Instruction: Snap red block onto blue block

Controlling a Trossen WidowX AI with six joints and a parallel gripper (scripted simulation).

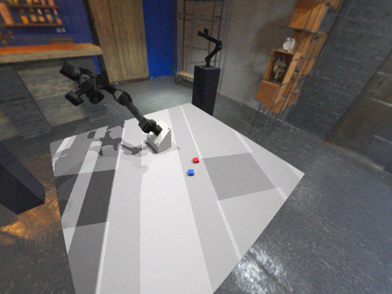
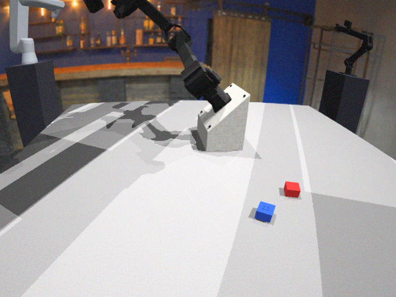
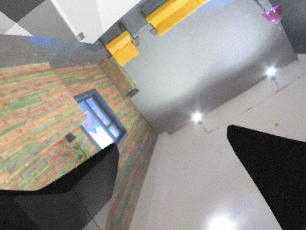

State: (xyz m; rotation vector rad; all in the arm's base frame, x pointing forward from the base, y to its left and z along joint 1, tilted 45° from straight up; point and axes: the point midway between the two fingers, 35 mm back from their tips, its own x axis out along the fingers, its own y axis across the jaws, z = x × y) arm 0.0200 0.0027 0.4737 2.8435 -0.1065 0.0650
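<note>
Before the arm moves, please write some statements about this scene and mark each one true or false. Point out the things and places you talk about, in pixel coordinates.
1. The red block (image 1: 196,160) (image 2: 292,189) is stacked on the blue block (image 1: 191,172) (image 2: 265,212). False: they stand apart on the tabletop (image 1: 165,223) (image 2: 144,238).
2. The gripper (image 1: 85,100) (image 3: 173,140) is open. True.
3. The blue block shows small studs on its top. True.
4. The arm's base is mounted on a bright red stand. False: the angled stand (image 1: 165,142) (image 2: 228,132) is whitish.
5. The wrist view shows the red block between the fingers. False: neither block appears there.
6. Both blocks are off the angled stand. True.
</note>
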